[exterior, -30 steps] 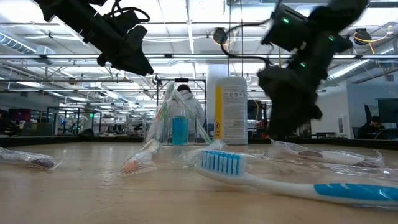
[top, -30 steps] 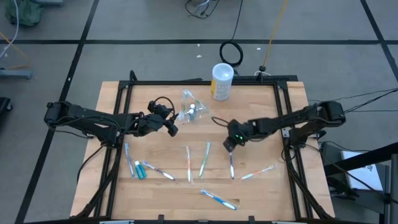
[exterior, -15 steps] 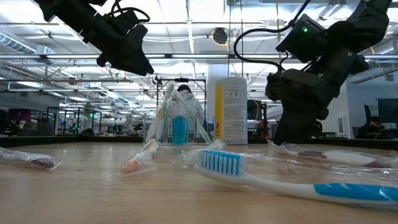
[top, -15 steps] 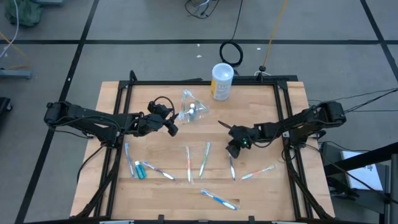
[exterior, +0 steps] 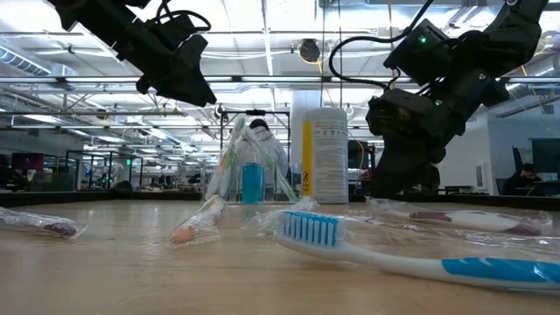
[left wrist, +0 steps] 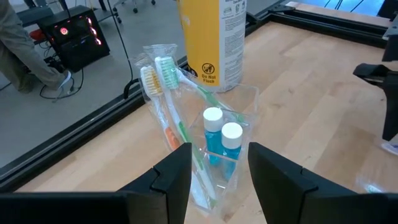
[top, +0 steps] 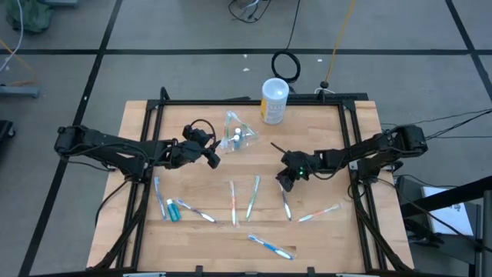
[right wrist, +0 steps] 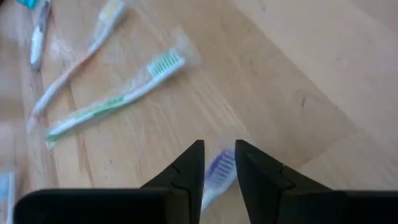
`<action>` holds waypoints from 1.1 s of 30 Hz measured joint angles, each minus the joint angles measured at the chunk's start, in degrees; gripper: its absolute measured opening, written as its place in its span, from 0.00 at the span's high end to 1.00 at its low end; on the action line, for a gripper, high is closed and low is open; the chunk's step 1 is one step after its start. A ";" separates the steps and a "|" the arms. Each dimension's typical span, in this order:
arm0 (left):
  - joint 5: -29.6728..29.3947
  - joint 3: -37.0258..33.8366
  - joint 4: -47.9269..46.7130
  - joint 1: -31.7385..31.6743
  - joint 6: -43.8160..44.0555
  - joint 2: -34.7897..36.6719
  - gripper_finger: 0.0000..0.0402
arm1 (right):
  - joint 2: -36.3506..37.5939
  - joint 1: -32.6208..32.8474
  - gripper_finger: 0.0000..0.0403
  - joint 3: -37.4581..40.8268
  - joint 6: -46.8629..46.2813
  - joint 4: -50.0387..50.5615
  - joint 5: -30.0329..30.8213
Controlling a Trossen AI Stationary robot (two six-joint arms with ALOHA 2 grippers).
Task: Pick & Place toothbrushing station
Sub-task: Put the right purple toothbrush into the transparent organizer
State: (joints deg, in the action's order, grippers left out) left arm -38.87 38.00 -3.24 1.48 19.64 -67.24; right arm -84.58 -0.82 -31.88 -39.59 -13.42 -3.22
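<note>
Clear plastic holder [top: 234, 132] stands at the wooden surface's [top: 323, 238] twelve o'clock; left end effector [top: 213, 160] hovers spread at its eight; right end effector [top: 283, 185] is closing on a purple toothbrush [right wrist: 216, 175] (wrapped) near centre.

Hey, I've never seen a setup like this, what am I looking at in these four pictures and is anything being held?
Two dark robot arms work at a wooden table. One camera looks straight down, one sits at table height, and one rides on each wrist.

The left gripper hangs open beside a clear holder that contains toothbrushes and two small teal tubes. A white canister stands behind it.

Loose wrapped toothbrushes lie across the table. The right gripper is low over a purple toothbrush, its fingers straddling the head with a narrow gap. Whether it grips yet is unclear. Otherwise nothing is held.
</note>
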 joint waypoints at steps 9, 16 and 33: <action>0.00 0.00 -0.01 0.00 0.04 0.00 0.60 | 0.00 -0.72 0.92 0.00 2.83 0.42 -0.04; 0.00 0.00 -0.01 0.00 0.04 0.00 0.60 | 0.00 -0.72 1.00 0.00 5.84 0.43 0.00; 0.00 0.00 -0.01 0.00 -0.24 0.00 0.60 | 5.05 -1.57 0.83 -0.02 4.99 -4.64 -6.02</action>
State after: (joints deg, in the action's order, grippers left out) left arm -38.87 38.00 -3.25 1.48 19.40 -67.24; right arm -79.53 -2.39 -31.90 -34.61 -18.06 -9.24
